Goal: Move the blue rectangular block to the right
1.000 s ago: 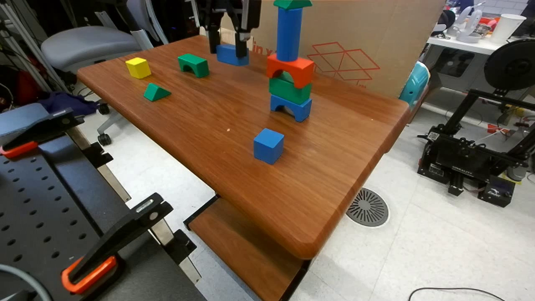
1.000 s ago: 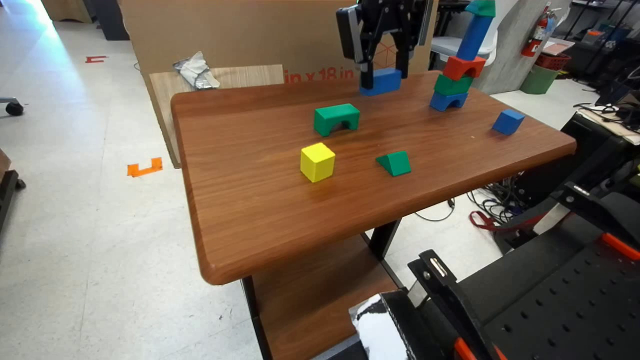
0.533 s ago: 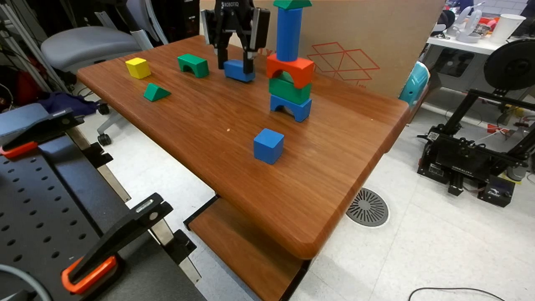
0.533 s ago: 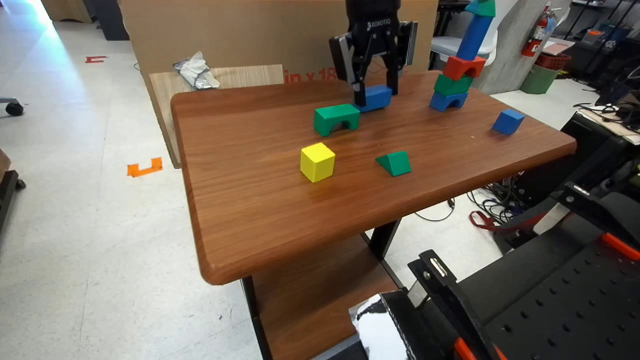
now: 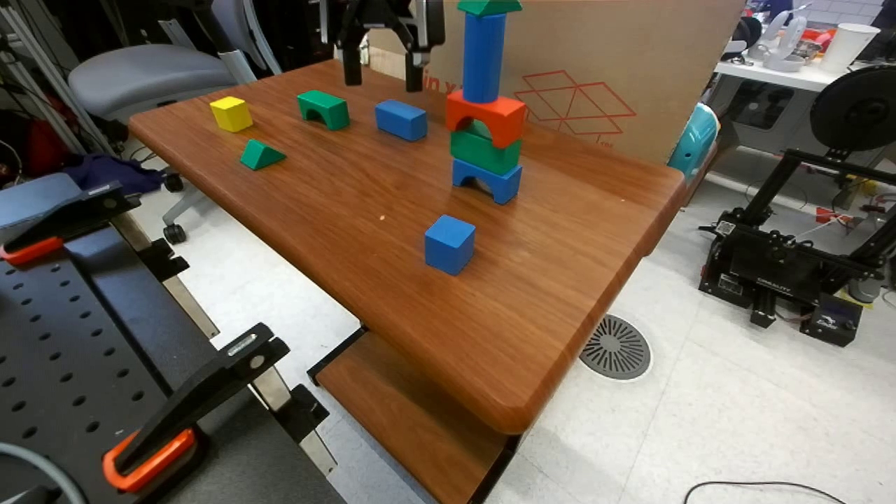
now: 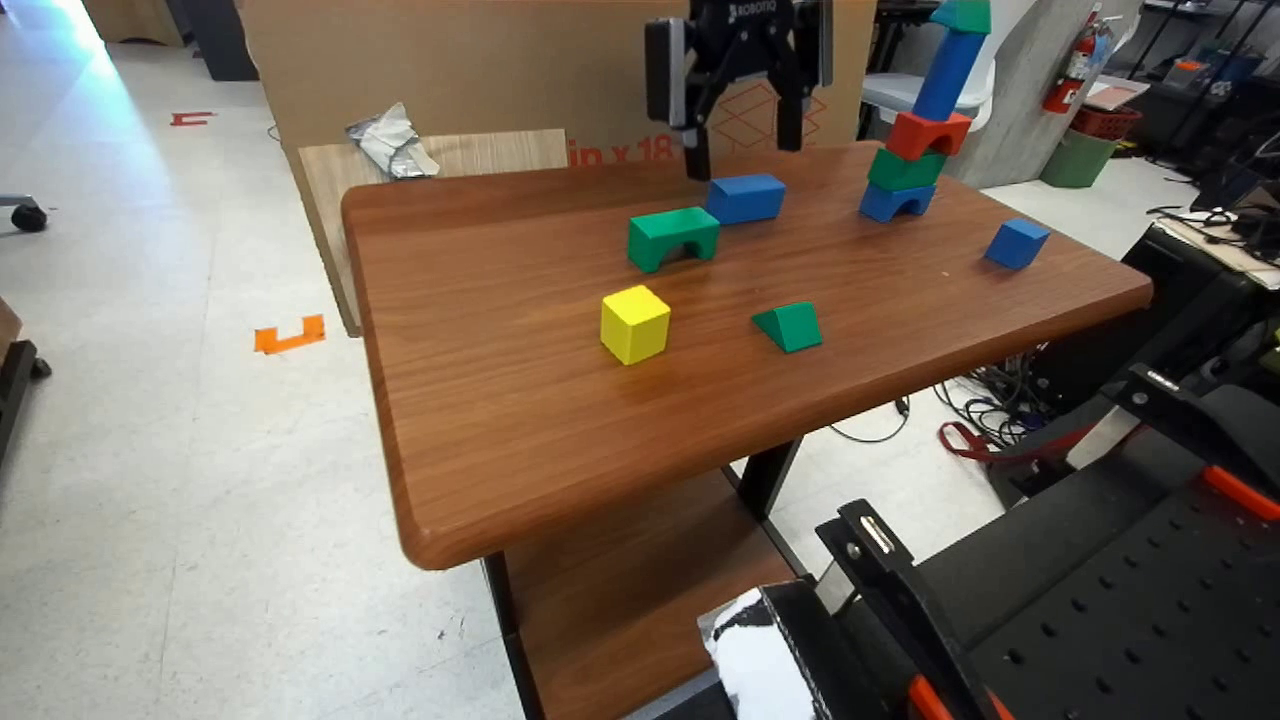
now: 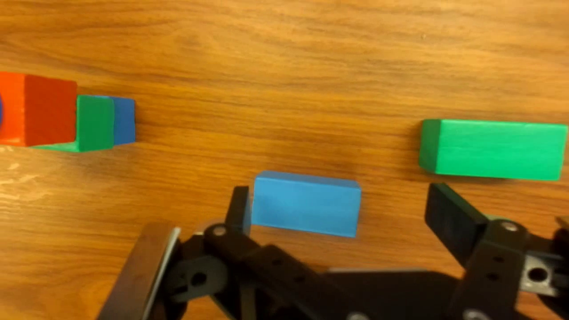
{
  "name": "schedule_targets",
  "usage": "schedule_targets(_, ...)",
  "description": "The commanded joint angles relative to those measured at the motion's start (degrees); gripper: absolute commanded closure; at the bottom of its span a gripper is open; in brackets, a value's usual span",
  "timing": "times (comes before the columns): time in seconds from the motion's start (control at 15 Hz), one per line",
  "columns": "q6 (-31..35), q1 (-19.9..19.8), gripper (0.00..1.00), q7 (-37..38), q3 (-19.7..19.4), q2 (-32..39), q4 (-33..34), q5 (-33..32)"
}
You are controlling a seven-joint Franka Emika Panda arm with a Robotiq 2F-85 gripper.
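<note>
Above the wooden table [image 5: 364,189], toward the cardboard side, the gripper [image 5: 383,78] hangs pointing down, its jaws parted wide. Below its fingers [image 7: 451,222], free of them, the blue rectangular block [image 5: 401,120] lies flat on the tabletop. Seen from the wrist, the block shows between the two fingertips, one end close by one tip, the other tip well apart from it. To either side of the block, and apart from it, stand a green arch [image 6: 660,238] and a tall tower [image 5: 485,105]. From the bottom up, the tower is a blue arch [image 5: 498,183], a green piece [image 5: 483,148], a red arch [image 5: 486,112], a blue cylinder [image 5: 484,56] and a green triangular top [image 5: 490,7]. Past the tower sits a blue cube [image 5: 450,245]. A yellow cube [image 6: 635,325] and a small green triangular block [image 6: 787,327] lie in front of the green arch in an exterior view. Behind everything rises brown cardboard [image 6: 480,80] with red printing.
</note>
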Motion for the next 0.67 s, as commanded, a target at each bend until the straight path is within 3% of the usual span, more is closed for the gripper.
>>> schedule_targets(0.0,4.36,0.11,0.0,0.87,1.23,-12.89,-12.47,0.87)
schedule_targets(0.27,2.64,-1.0,0.0,2.49,2.57,-23.51,-19.62,5.95)
schedule_targets(0.33,2.33,-0.26,0.0,1.81,2.01,-17.15,-13.56,3.62)
schedule_targets(0.6,2.29,-0.62,0.0,2.22,2.23,-22.85,-18.46,4.97)
